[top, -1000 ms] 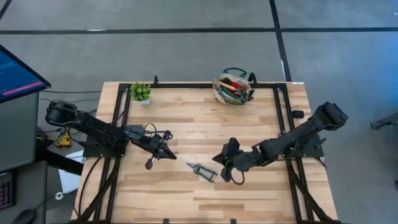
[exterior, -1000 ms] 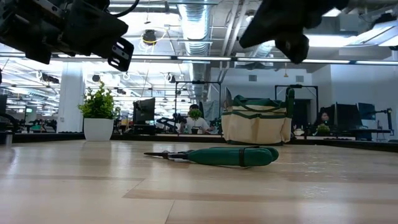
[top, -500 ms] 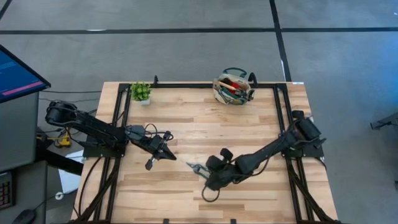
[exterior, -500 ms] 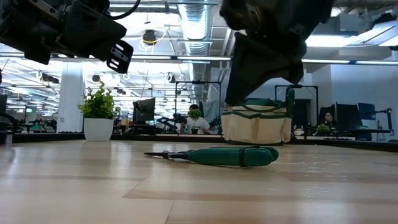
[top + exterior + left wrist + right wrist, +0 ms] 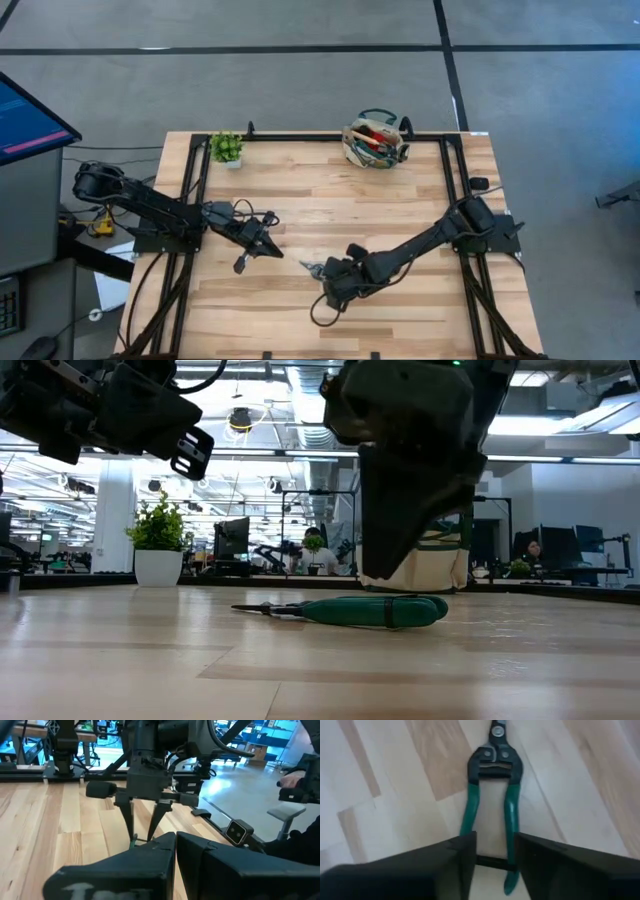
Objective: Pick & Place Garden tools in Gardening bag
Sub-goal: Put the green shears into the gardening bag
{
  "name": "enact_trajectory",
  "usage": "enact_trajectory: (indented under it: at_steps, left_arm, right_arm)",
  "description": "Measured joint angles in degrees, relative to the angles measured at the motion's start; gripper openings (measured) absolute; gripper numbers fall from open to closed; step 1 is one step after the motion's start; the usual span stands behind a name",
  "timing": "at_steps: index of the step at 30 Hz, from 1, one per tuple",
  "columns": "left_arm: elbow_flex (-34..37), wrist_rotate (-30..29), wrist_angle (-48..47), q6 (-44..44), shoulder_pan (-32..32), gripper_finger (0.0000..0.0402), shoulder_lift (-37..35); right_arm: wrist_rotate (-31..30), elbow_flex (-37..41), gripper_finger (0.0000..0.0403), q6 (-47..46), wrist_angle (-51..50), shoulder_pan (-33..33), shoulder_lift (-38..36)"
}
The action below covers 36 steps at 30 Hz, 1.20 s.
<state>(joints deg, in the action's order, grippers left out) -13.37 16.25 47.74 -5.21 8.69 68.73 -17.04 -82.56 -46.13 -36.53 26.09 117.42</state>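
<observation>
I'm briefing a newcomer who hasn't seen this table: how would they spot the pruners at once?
Start at the wooden table and go to its middle, near the front edge, under the right arm's tool. The pruners lie flat there, alone on the bare boards. They have green handles and short dark blades, unlike the tools standing in the gardening bag at the far edge.

Colours on the light wood-grain table (image 5: pixel 300 200)

Pruners (image 5: pixel 490 810): green handles, dark grey head. Gardening bag (image 5: pixel 375 142): beige, dark green trim, red showing inside; left of the bag along the table edge, green plant (image 5: pixel 226 147), white pot. Both arms black.
</observation>
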Motion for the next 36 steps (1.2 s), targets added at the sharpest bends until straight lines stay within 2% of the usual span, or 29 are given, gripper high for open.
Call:
enact_trajectory:
  at_steps: [5,10,25,36]
  left_arm:
    - [0.0,-0.02,-0.2,0.0,0.0,0.0003,0.0]
    - [0.0,-0.05,-0.2,0.0,0.0,0.0003,0.0]
    - [0.0,-0.22,-0.26,-0.2,-0.02,0.0003,0.0]
    - [0.02,-0.15,-0.41,-0.2,-0.02,0.0003,0.0]
  right_arm:
    - [-0.8,0.0,0.0178,1.66,-0.63,-0.02,-0.34]
    - [-0.87,0.29,0.0204,1.71,-2.1,-0.68,0.08]
    - [-0.98,0.33,0.0146,2.64,-1.81,-2.27,0.12]
    - [0.57,0.07,0.0146,1.47,0.48,-2.19,3.62]
